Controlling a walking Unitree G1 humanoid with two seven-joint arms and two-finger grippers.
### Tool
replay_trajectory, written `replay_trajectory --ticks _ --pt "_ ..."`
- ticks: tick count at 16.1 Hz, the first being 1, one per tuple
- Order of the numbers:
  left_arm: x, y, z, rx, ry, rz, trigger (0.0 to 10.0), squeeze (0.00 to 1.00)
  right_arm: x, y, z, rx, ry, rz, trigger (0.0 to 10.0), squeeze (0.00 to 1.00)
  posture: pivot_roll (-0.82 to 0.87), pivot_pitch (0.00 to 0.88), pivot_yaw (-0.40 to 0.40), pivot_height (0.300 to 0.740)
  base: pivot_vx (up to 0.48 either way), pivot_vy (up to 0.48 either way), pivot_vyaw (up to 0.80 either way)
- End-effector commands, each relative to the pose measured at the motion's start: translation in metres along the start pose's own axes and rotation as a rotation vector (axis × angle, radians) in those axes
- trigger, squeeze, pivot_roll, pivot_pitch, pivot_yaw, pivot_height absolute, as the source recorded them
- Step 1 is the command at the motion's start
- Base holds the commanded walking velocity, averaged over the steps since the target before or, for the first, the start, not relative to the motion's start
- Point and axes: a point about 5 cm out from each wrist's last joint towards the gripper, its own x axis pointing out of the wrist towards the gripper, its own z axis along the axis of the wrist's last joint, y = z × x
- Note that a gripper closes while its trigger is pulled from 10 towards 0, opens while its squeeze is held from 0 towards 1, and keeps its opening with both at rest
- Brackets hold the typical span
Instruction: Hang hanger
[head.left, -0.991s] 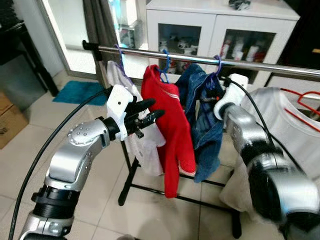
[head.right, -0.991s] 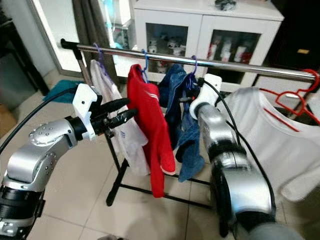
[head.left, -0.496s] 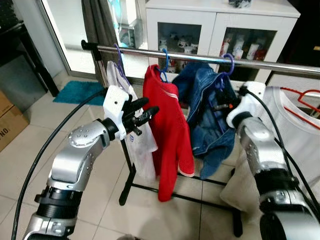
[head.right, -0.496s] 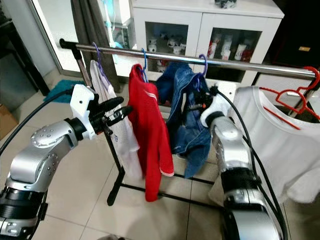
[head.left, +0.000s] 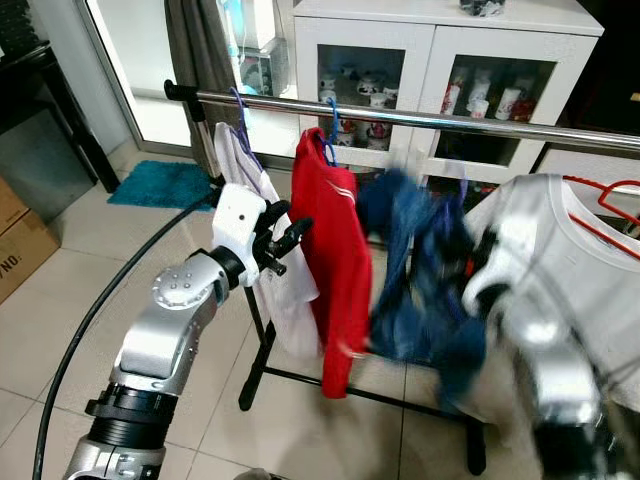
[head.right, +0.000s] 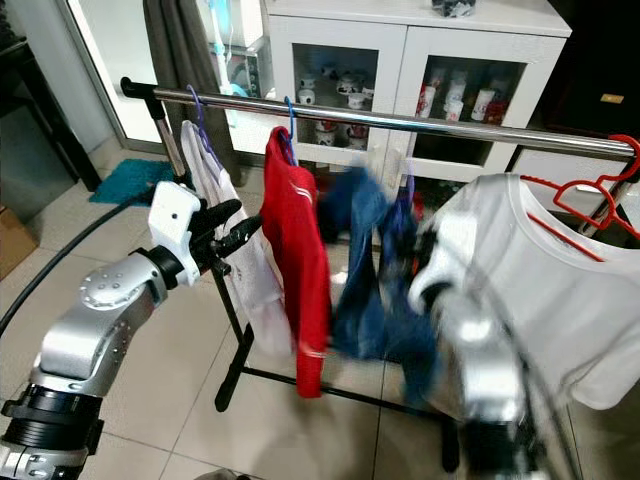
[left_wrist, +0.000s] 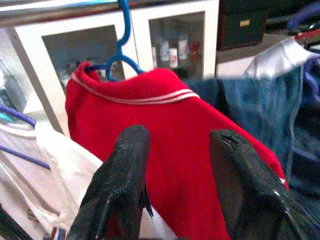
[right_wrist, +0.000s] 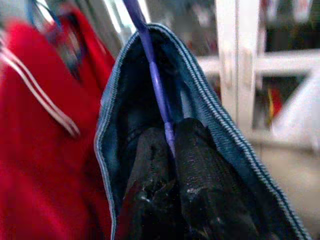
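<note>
Right silver arm (head.left: 545, 340) was smeared by motion blur in both eye views; its outline and gripper could not be made out there. The blue denim garment (head.left: 420, 290) beside it was equally blurred, folds unreadable. In the right wrist view, the thin purple plastic hanger (right_wrist: 155, 80) ran out past the frame edge, hook cut off; its lower end vanished between the black fingers (right_wrist: 195, 165). The long steel clothes rail (head.left: 420, 117) left the frame at its right end. The red wire hanger (head.left: 610, 205) in the white T-shirt (head.left: 585, 270) was clipped by the edge. Small items behind the white cabinet's glass doors (head.left: 360, 85) were too small to identify.
</note>
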Motion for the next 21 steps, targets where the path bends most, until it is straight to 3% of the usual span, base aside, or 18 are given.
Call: replay_trajectory --ticks 1,2,5,11,16,18,20,21 --pt "-0.003 0.001 -0.004 -0.008 0.012 0.024 10.0 0.0 -0.003 0.0 0.017 -0.034 -0.069 -0.036 0.0 0.0 -0.05 0.0 0.058 0.74 0.0 0.0 0.0" --pt "-0.005 0.003 -0.002 -0.061 -0.009 0.051 10.0 0.0 -0.01 0.003 0.012 -0.003 -0.057 -0.078 0.0 0.0 -0.07 0.0 0.064 0.74 0.0 0.0 0.0" --pt "-0.004 0.002 0.003 -0.115 -0.057 0.071 10.0 0.0 -0.021 0.004 0.007 0.067 -0.044 -0.145 0.0 0.0 -0.07 0.0 0.062 0.74 0.0 0.0 0.0" --pt "-0.007 -0.002 -0.01 -0.028 0.016 0.052 10.0 0.0 -0.029 0.012 0.011 0.111 -0.031 -0.171 0.0 0.0 -0.08 0.0 0.071 0.74 -0.09 0.0 0.0" --pt "-0.008 -0.002 -0.014 -0.019 0.023 0.057 10.0 0.0 -0.026 0.013 0.012 0.113 -0.022 -0.167 0.0 0.0 -0.07 0.0 0.057 0.74 -0.271 0.0 0.0" --pt "-0.008 0.0 -0.015 -0.069 0.031 0.073 10.0 0.0 -0.025 0.013 0.013 0.111 -0.021 -0.166 0.0 0.0 -0.07 0.0 0.056 0.74 -0.268 0.0 0.0" --pt "-0.007 0.0 -0.015 -0.088 0.03 0.069 10.0 0.23 -0.024 0.012 0.014 0.111 -0.024 -0.168 0.0 0.0 -0.07 0.0 0.057 0.74 0.0 0.0 0.0" --pt "-0.006 0.0 -0.014 -0.092 0.029 0.071 10.0 0.87 -0.024 0.012 0.014 0.111 -0.025 -0.17 0.0 0.0 -0.07 0.0 0.059 0.74 0.0 0.0 0.0"
